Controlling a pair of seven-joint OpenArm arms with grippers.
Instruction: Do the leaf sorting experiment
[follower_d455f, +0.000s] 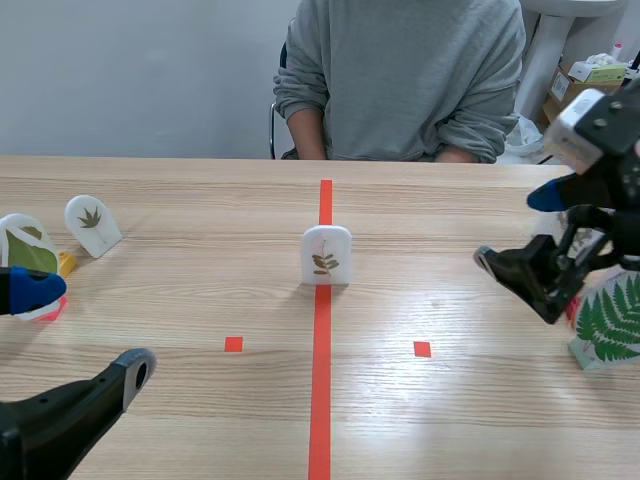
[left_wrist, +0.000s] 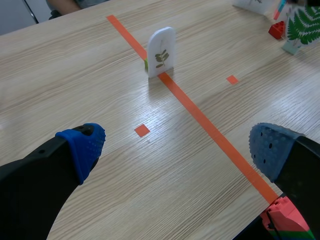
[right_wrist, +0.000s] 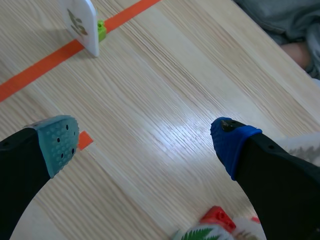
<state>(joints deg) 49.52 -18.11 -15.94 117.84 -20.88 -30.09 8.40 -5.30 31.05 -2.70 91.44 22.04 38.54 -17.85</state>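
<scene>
A white leaf card with a brown sprig (follower_d455f: 326, 256) stands upright on the red centre tape; it also shows ahead of the left gripper (left_wrist: 161, 52) and far ahead of the right gripper (right_wrist: 80, 22), on a small green base (right_wrist: 102, 29). My left gripper (follower_d455f: 85, 330) is well above the table at the near left, open and holding nothing (left_wrist: 177, 150). My right gripper (follower_d455f: 520, 228) hangs open and holding nothing above the table's right side (right_wrist: 145, 142). A fern card (follower_d455f: 610, 322) stands just right of it, with a red block beside it under the right gripper.
At the far left stand a white card with a dark palmate leaf (follower_d455f: 91, 224) and a green-leaf card (follower_d455f: 25, 247) on coloured bases. A person in a grey sweater (follower_d455f: 400, 70) sits across the table. A red and green block (left_wrist: 285, 220) lies by the left gripper's finger.
</scene>
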